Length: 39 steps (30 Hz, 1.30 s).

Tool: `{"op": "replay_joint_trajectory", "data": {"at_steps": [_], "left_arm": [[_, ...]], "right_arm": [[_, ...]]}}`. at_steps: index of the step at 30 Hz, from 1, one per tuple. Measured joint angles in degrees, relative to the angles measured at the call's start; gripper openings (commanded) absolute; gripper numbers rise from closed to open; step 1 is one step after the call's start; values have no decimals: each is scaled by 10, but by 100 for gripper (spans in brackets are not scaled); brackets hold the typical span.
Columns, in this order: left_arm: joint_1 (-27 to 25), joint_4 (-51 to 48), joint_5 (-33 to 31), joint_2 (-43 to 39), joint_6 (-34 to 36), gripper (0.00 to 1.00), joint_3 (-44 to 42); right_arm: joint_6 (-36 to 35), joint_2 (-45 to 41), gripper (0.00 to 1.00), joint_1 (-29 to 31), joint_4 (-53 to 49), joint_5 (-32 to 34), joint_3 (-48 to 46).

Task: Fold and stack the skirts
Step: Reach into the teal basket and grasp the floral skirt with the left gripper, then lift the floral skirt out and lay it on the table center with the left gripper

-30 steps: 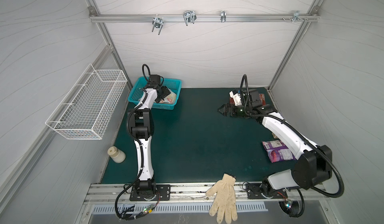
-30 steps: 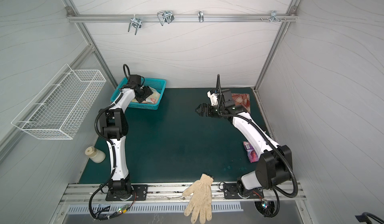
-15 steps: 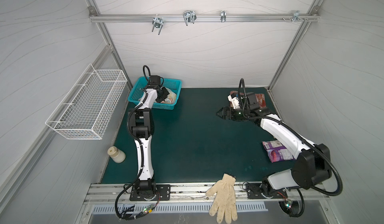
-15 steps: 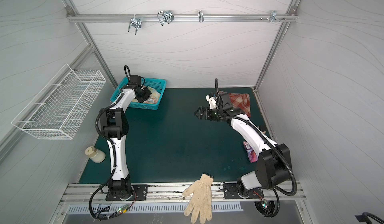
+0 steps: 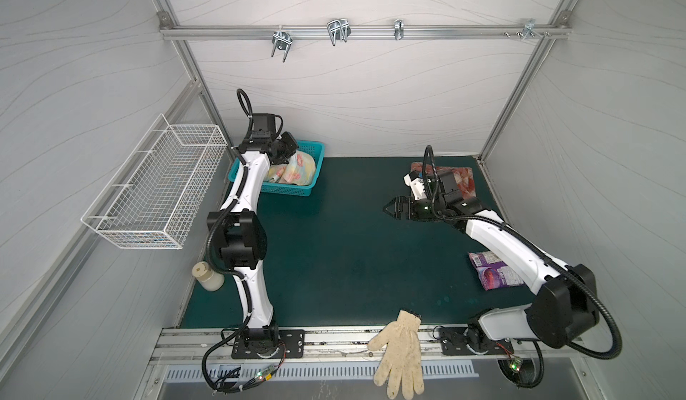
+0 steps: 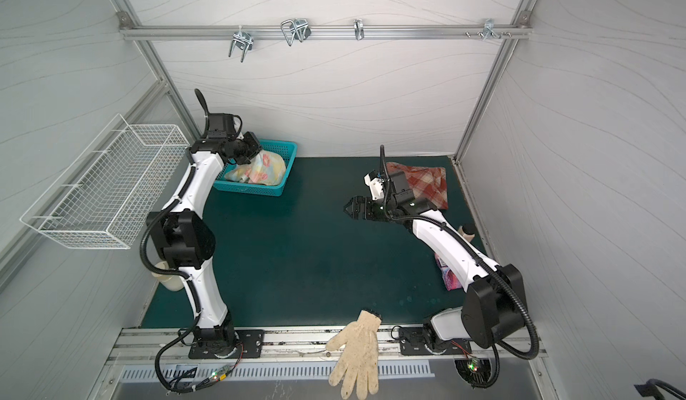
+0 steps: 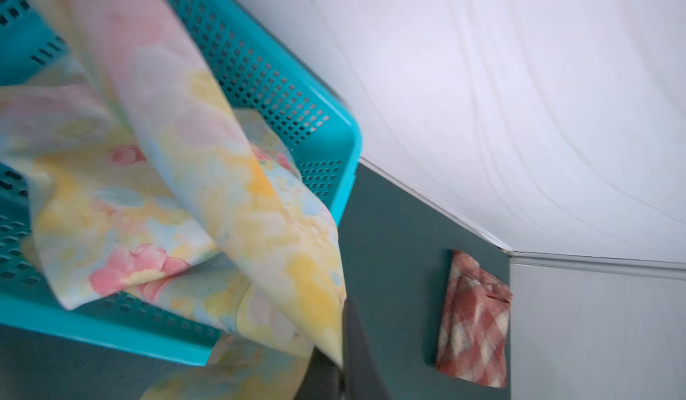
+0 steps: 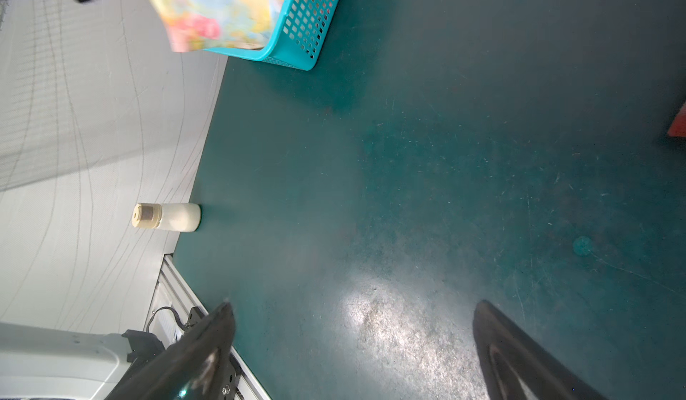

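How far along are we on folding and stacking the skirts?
Done: the plaid skirt looks folded and lies at the far right of the mat. In hand: the left gripper is shut on the floral skirt, part of it raised over the teal basket; the right gripper is open and empty above the mat. Left: fold the floral skirt and stack the two.

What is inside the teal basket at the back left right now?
Only the floral skirt shows in the teal basket, bunched, with one fold pinched by the shut left tool. The cloth covers most of the basket floor, so anything beneath it cannot be seen.
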Motion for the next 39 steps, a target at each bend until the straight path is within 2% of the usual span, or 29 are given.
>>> {"op": "replay_joint_trajectory", "data": {"at_steps": [8,16,22,30,34,39], "left_arm": [[-49,-6,28,-152,-4,0,-60],[-160,-35,35,-261,-1,0,-83],[-227,-16,35,-332,-14,0,-172],[-292,58,17,-339,-42,0,-339],[-325,113,13,-301,-63,0,-391],[-386,179,8,-226,-87,0,-412]], "right_arm": [[0,-52,99,8,-2,19,-12],[9,-119,99,10,-7,34,-46],[7,-162,99,17,-15,49,-61],[-13,-224,99,31,-22,77,-63],[-22,-225,99,40,-23,92,-77],[-23,-230,99,48,-34,123,-105]]}}
